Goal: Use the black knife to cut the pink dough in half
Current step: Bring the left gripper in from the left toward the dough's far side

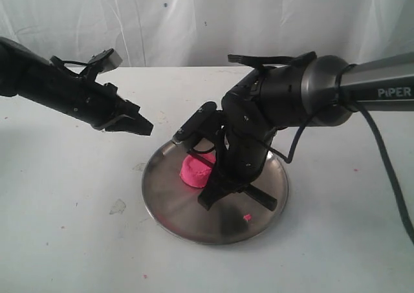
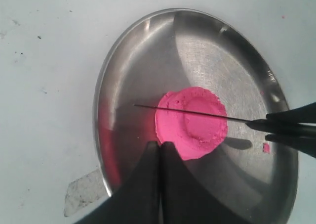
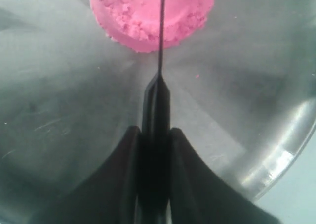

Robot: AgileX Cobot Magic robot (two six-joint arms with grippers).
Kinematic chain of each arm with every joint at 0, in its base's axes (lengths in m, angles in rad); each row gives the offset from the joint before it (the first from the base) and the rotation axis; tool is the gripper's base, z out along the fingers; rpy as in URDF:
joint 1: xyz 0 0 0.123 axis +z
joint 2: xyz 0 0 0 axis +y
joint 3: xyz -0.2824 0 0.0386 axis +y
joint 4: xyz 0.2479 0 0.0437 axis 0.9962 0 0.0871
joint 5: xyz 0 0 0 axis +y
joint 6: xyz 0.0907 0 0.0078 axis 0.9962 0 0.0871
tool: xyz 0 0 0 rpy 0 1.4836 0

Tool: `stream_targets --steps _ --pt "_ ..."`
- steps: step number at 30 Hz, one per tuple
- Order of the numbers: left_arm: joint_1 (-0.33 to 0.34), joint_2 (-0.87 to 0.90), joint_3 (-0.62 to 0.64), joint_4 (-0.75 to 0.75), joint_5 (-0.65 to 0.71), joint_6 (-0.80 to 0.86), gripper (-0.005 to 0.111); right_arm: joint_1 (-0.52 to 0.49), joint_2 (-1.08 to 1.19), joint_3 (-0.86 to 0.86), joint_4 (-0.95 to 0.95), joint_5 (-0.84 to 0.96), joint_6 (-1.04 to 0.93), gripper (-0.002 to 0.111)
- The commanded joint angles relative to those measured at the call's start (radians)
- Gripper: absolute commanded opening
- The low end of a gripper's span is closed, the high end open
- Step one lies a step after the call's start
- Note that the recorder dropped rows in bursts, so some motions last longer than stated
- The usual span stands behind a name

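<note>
The pink dough (image 1: 196, 171) (image 2: 192, 122) (image 3: 148, 16) is one whole round lump with a dimpled top, sitting near the middle of the steel plate (image 1: 169, 202) (image 2: 148, 61) (image 3: 59, 110). My right gripper (image 1: 212, 193) (image 3: 155, 130) is shut on the handle of the black knife (image 2: 197, 113) (image 3: 161, 41). Its thin blade runs edge-down across the middle of the dough's top. I cannot tell whether it has sunk in. My left gripper (image 1: 143, 126) (image 2: 159, 145) is shut and empty, hovering in the air by the plate's left rim, well short of the dough.
A tiny pink crumb (image 1: 247, 217) (image 2: 266, 147) lies on the plate beside the right gripper. A grey smudge (image 1: 118, 207) (image 2: 84, 194) marks the white table left of the plate. The right arm's cable (image 1: 388, 176) hangs at the right. White cloth closes the back.
</note>
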Motion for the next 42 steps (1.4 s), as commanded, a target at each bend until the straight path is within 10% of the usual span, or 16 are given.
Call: stream_targets --steps 1,42 --pt "-0.006 0.011 -0.007 -0.085 0.009 0.036 0.0 -0.001 0.015 -0.003 -0.018 -0.011 0.006 0.0" --pt "-0.125 0.217 -0.045 -0.471 0.0 0.386 0.0 -0.023 0.023 -0.003 -0.028 -0.016 0.042 0.0"
